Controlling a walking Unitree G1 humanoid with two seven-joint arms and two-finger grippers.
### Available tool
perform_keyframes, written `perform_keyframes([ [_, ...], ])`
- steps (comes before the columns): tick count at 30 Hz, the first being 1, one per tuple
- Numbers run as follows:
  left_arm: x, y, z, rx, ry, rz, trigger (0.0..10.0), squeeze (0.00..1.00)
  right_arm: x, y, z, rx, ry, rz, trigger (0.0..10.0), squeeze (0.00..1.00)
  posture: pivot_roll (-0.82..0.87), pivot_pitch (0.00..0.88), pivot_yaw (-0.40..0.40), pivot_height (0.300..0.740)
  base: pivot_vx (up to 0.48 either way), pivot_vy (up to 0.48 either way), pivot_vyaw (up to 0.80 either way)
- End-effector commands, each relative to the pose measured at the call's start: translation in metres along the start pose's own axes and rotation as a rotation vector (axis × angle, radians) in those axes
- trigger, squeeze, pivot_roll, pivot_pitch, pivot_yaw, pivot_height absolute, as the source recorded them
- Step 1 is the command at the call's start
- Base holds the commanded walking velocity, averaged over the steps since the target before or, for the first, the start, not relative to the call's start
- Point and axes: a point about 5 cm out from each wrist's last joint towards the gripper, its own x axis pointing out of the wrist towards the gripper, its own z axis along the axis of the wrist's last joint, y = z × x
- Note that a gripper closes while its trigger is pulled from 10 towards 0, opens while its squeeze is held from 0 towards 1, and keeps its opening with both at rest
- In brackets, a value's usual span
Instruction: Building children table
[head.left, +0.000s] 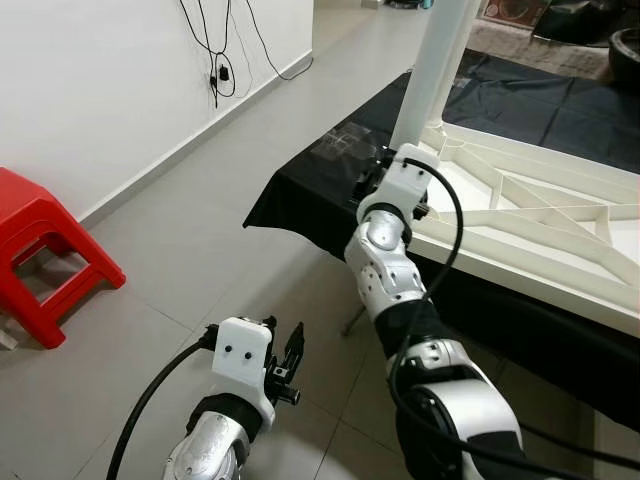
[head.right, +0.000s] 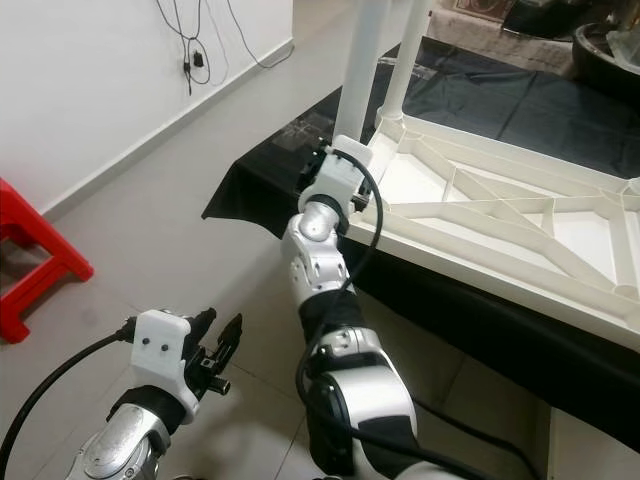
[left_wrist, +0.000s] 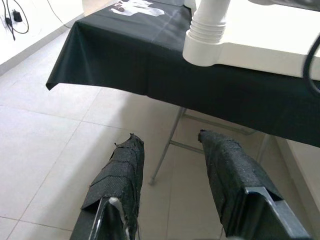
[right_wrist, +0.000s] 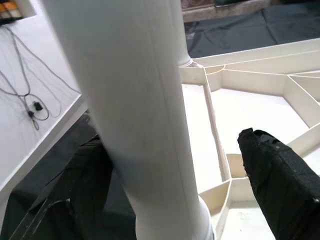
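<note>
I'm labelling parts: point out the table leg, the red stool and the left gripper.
Table leg (head.left: 437, 70), left eye view, mid shaft.
Red stool (head.left: 40, 255), left eye view, seat edge.
Left gripper (left_wrist: 172, 170), left wrist view, between fingertips.

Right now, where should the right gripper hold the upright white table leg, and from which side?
Low on the round table leg, just above its corner socket in the upturned tabletop, approaching from the outer, floor side where the right gripper already straddles it; ribs crowd the inner side.
</note>
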Motion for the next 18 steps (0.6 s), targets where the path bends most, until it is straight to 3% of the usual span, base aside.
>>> perform_keyframes([
  [1, 0.0, 0.0, -0.003, 0.0, 0.01, -0.003, 10.0, 0.0, -0.003, 0.001, -0.001, -0.003, 0.005, 0.015, 10.0, 0.0, 0.1, 0.123, -0.059, 0.74, 0.0, 0.0, 0.0],
  [7, 0.001, 0.0, -0.004, 0.003, 0.011, -0.004, 10.0, 0.0, -0.01, -0.008, 0.002, -0.016, -0.002, 0.083, 10.0, 0.0, 0.1, 0.126, -0.058, 0.74, 0.0, 0.0, 0.0],
  [10, 0.002, 0.001, -0.005, -0.002, 0.014, -0.001, 10.0, 0.0, -0.026, -0.031, -0.002, -0.09, 0.021, 0.151, 10.0, 0.0, 0.09, 0.129, -0.054, 0.74, 0.0, 0.0, 0.0],
  [13, 0.002, 0.002, -0.006, -0.005, 0.016, 0.001, 10.0, 0.0, -0.033, -0.04, -0.007, -0.121, 0.04, 0.165, 10.0, 0.0, 0.09, 0.129, -0.054, 0.74, 0.0, 0.0, 0.0],
  [18, 0.004, 0.005, -0.007, -0.008, 0.016, 0.022, 10.0, 0.0, -0.063, -0.076, -0.026, -0.225, 0.104, 0.234, 10.0, 0.0, 0.07, 0.124, -0.051, 0.74, 0.0, 0.0, 0.0],
])
